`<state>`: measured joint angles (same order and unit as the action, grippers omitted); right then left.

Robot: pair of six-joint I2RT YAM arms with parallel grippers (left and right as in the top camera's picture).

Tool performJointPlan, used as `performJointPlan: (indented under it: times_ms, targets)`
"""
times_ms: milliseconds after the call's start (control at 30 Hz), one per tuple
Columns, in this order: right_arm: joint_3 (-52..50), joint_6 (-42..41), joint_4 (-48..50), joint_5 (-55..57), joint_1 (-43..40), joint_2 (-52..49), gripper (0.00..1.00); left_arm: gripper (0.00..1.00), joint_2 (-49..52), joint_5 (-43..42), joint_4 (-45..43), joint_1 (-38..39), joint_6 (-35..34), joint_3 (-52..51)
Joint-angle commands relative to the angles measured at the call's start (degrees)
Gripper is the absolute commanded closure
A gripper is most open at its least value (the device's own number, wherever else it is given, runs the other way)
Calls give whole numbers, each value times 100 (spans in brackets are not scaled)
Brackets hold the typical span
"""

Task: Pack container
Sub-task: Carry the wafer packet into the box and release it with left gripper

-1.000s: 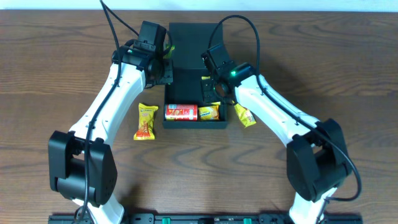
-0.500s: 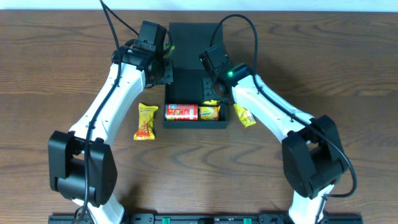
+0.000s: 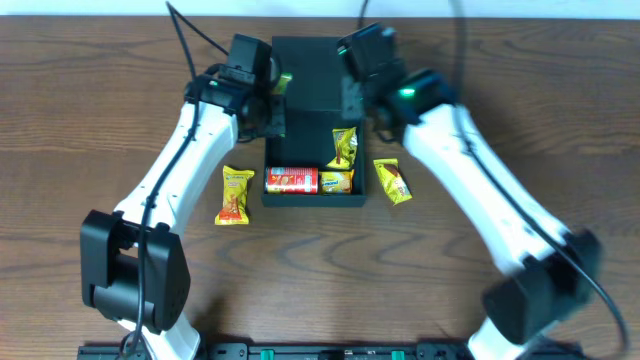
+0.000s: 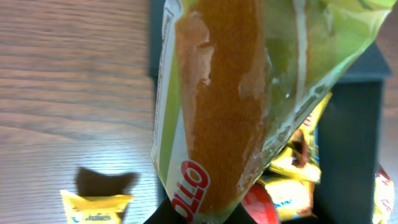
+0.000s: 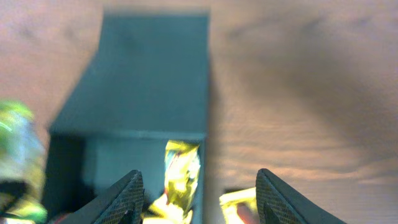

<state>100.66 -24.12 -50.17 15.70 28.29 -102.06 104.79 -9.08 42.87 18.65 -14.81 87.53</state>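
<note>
The container (image 3: 313,201) is a dark teal box on the table, its flap lid (image 3: 310,70) lying open at the far side. Inside lie a red can (image 3: 290,180) and a yellow packet (image 3: 337,181), and another yellow packet (image 3: 345,148) leans against the right wall. My left gripper (image 3: 272,100) hovers at the container's left edge, shut on a green-and-orange snack packet (image 4: 230,93) that fills the left wrist view. My right gripper (image 5: 202,198) is open above the container's right wall, high over the leaning packet (image 5: 181,171), with nothing between its fingers.
A yellow packet (image 3: 235,194) lies on the wooden table left of the container. A further one (image 3: 393,182) lies just right of it. Both arms reach in from the near side.
My right gripper has opened, left the yellow packet leaning inside the container, and pulled up and back toward the lid. The left arm has barely moved.
</note>
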Motion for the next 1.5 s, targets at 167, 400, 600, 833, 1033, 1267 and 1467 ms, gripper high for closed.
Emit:
performJointPlan:
  times_ms: [167, 400, 600, 833, 1033, 1267, 1467]
  targets:
    - [118, 573, -192, 295, -1064, 1137, 38, 93, 87, -111, -50, 680, -289, 76]
    - [118, 601, -525, 295, -1462, 1443, 37, 92, 149, -828, 214, 706, -990, 0]
    - [116, 614, -597, 297, -1462, 1443, 36, 92, 175, -1113, 702, 706, -1351, 0]
    - [116, 706, -601, 297, -1462, 1443, 36, 94, 308, -1202, 861, 721, -1504, 0]
    - [116, 708, -612, 297, -1462, 1443, 35, 94, 796, -1340, 820, 730, -1526, 2]
    - [116, 772, -758, 297, -1462, 1443, 35, 94, 835, -1344, 595, 730, -1657, 2]
    - [116, 785, -769, 297, -1462, 1443, 35, 94, 835, -1685, 387, 732, -1716, 7]
